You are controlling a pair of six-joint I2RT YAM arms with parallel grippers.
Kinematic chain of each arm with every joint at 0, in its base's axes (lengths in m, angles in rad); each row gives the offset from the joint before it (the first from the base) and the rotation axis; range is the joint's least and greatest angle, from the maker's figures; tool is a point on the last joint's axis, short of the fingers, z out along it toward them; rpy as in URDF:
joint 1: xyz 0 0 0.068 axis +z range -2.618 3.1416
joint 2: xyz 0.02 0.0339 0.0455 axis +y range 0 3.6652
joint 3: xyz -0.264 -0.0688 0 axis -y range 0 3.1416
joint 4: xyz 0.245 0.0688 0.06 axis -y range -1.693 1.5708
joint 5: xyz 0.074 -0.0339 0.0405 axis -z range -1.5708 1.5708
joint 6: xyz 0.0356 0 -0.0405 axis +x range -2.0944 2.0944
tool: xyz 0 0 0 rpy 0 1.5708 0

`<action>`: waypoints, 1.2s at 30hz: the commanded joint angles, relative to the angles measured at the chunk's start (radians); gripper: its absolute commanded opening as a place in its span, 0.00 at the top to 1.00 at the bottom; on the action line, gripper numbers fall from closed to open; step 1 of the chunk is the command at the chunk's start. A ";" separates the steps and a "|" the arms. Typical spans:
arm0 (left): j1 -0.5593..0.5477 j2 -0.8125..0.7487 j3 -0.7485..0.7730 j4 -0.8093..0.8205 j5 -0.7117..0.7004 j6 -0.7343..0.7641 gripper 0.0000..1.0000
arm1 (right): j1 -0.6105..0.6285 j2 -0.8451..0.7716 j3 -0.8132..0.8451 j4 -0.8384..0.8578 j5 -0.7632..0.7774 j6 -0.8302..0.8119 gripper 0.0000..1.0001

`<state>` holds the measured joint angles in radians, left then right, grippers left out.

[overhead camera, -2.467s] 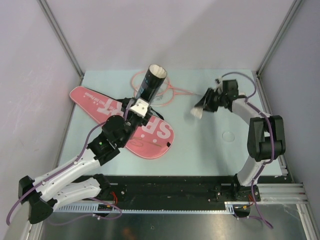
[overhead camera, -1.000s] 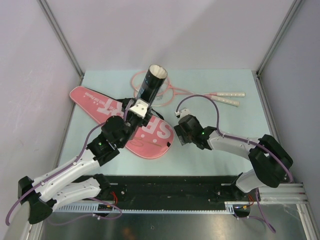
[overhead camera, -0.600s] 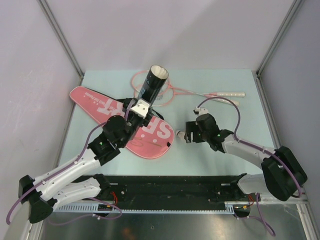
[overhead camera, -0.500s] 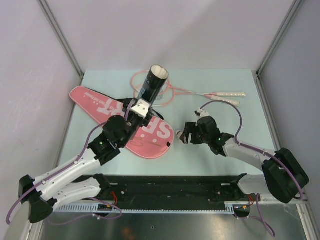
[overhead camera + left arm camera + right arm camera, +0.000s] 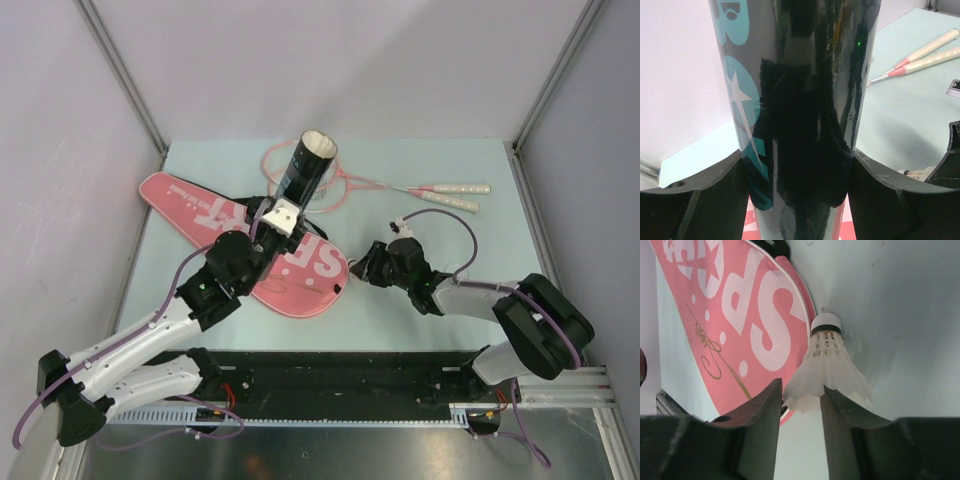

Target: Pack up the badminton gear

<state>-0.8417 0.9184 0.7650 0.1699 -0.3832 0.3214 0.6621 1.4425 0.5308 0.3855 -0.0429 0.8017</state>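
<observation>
My left gripper (image 5: 280, 214) is shut on the dark cylindrical tube (image 5: 303, 168), holding it tilted with its open white mouth up and away. The tube fills the left wrist view (image 5: 800, 100) between the fingers (image 5: 799, 165). My right gripper (image 5: 366, 268) is low by the near right edge of the pink bag (image 5: 200, 205). It is shut on the feather skirt of a white shuttlecock (image 5: 826, 365), cork pointing away next to the bag (image 5: 740, 315). Two pink rackets (image 5: 440, 195) lie behind, heads under the tube, white handles to the right (image 5: 930, 47).
The pale green tabletop (image 5: 460, 160) is boxed in by lilac walls with metal posts at the back corners. A black base rail (image 5: 350, 375) runs along the near edge. The bag's black strap (image 5: 240, 200) lies beside my left gripper.
My right arm has carried the shuttlecock from just right of the table's middle left and down to the bag's near edge. The left arm and tube have not moved.
</observation>
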 commanded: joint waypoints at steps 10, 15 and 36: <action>-0.005 -0.009 0.022 0.062 0.012 -0.015 0.92 | 0.016 -0.001 0.005 0.059 0.213 0.031 0.93; -0.007 0.002 0.016 0.062 0.044 0.004 0.92 | -0.044 -0.184 0.009 0.009 0.039 -0.177 1.00; -0.114 0.059 -0.023 -0.030 0.305 0.275 0.91 | -0.552 -0.608 0.876 -1.111 -0.870 -0.619 1.00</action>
<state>-0.9440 0.9703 0.7319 0.1013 -0.0429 0.5289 0.1131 0.8101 1.3891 -0.4999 -0.8177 0.2504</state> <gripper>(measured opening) 0.702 0.009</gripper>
